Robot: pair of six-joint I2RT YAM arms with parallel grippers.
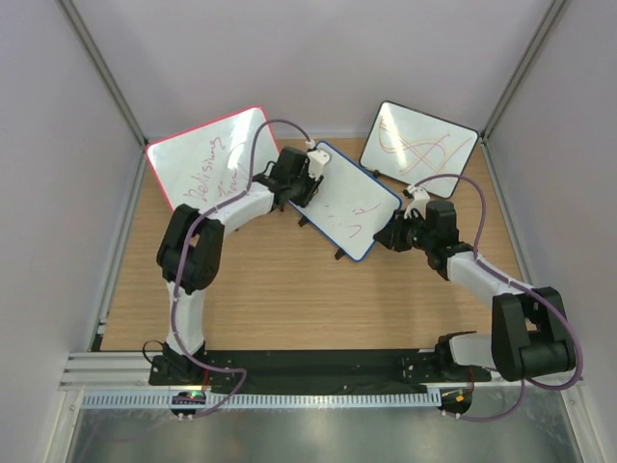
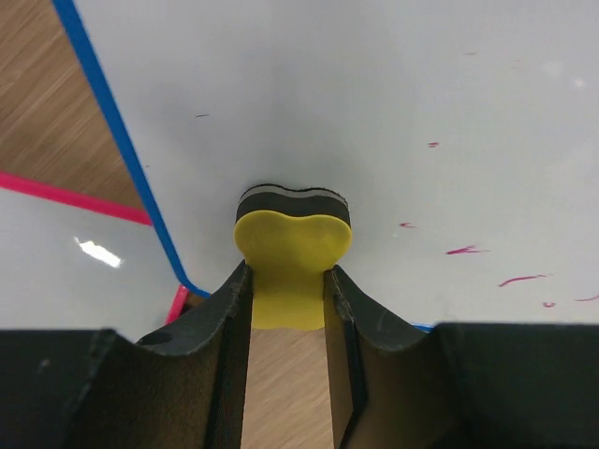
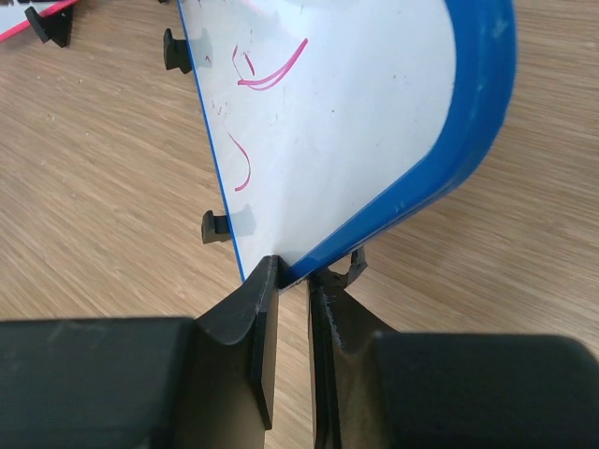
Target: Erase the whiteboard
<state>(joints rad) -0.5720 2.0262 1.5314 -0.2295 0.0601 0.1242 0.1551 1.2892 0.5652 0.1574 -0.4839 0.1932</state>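
We see the whiteboard (image 1: 345, 204) propped at a tilt mid-counter (image 1: 280, 299), between the pink-framed board (image 1: 207, 159) and the black-framed board (image 1: 424, 149). Our left gripper (image 2: 290, 271) holds a yellow eraser (image 2: 292, 245) against its white face. Our right gripper (image 3: 292, 279) is clamped narrow on its blue-framed corner. Red strokes (image 3: 271, 70) show on it.

The wooden table (image 1: 289, 294) bears the whiteboard (image 1: 347, 207), a pink-framed board (image 1: 198, 159) and a black-framed board (image 1: 424, 149).

One camera looks down on the table (image 1: 270, 289) from above and behind me, while my wrist cameras face the whiteboard (image 1: 352, 203) close-up, which all three share.
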